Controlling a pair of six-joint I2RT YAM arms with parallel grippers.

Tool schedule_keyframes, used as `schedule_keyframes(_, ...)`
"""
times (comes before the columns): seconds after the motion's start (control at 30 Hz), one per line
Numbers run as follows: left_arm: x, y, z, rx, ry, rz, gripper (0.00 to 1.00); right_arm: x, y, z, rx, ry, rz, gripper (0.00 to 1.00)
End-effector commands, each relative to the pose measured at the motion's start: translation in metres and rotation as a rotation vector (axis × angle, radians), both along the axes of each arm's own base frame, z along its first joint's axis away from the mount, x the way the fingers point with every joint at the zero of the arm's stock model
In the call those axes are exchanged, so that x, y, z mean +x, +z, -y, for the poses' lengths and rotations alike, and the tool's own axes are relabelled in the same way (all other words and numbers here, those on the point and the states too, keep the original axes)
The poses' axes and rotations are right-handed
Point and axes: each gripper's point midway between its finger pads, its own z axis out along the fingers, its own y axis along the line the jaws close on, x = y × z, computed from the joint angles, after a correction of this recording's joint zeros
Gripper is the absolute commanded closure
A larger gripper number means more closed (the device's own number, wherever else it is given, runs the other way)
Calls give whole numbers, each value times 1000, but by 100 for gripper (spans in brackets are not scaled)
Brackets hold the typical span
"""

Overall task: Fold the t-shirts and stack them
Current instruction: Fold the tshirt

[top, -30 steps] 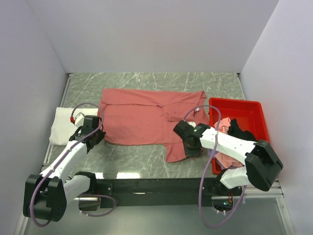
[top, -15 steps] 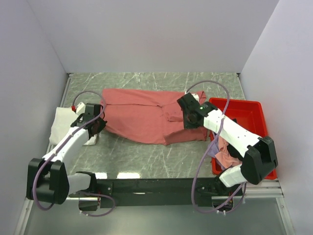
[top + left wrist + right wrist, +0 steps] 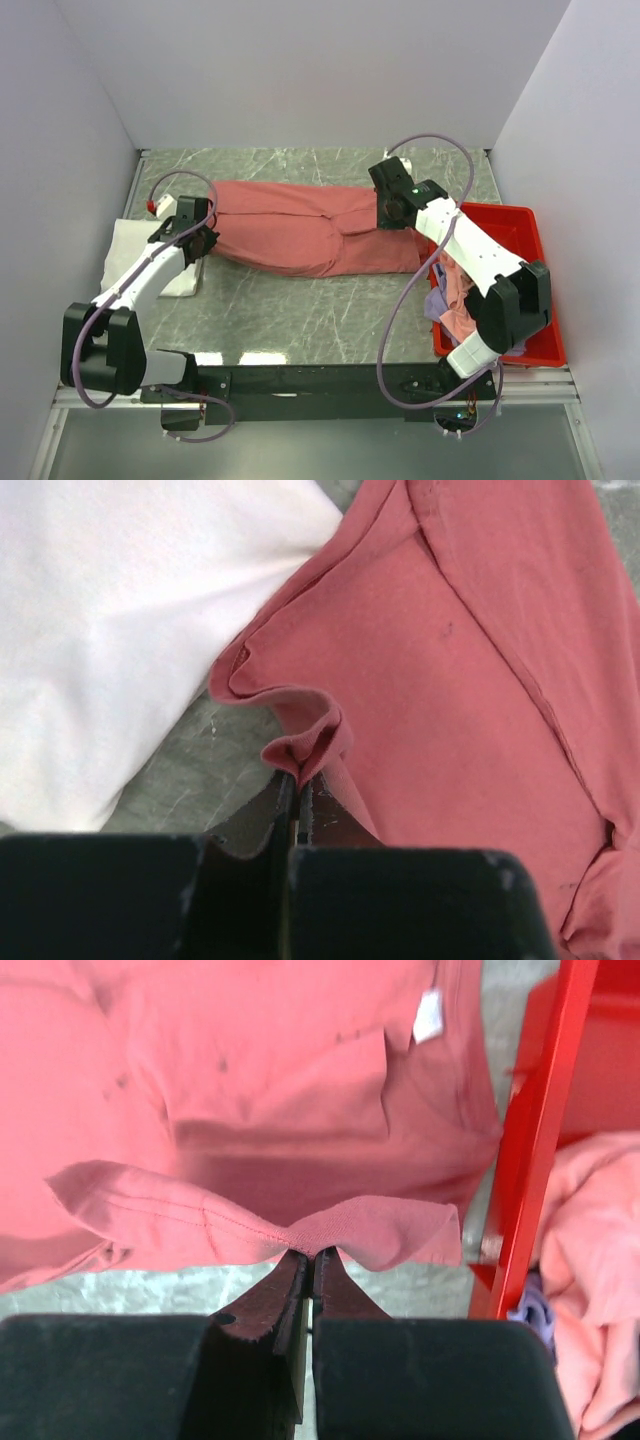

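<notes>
Within L pincer, R pincer, red tee

White arm links, black joints, lilac cables, black jaws.

You are finding no legible text; the white tag on the dusty red t-shirt, upper right, is showing none.
</notes>
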Motion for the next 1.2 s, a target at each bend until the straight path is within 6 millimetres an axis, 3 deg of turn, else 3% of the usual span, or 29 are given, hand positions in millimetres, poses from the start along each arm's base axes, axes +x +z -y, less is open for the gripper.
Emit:
schedule_keyframes(0.0,23,22,-4,34,16,69,99,29,24,-1,9,1,90,100)
schedule_keyframes(0.27,39,18,-9,63,47,31,99,64,42,1,-1,14,133,100)
schedule_keyframes(0.57,76,25,-17,15,41,71,99,94,39,5,-34,-1,121,100)
schedule_keyframes(0.87,107,5,-15,21,-4,22,99,122,37,5,-38,2,114,100)
schedule_keyframes(1.17,129,-14,-25,25,25,-34,99,151,19,6,-37,1,77,100)
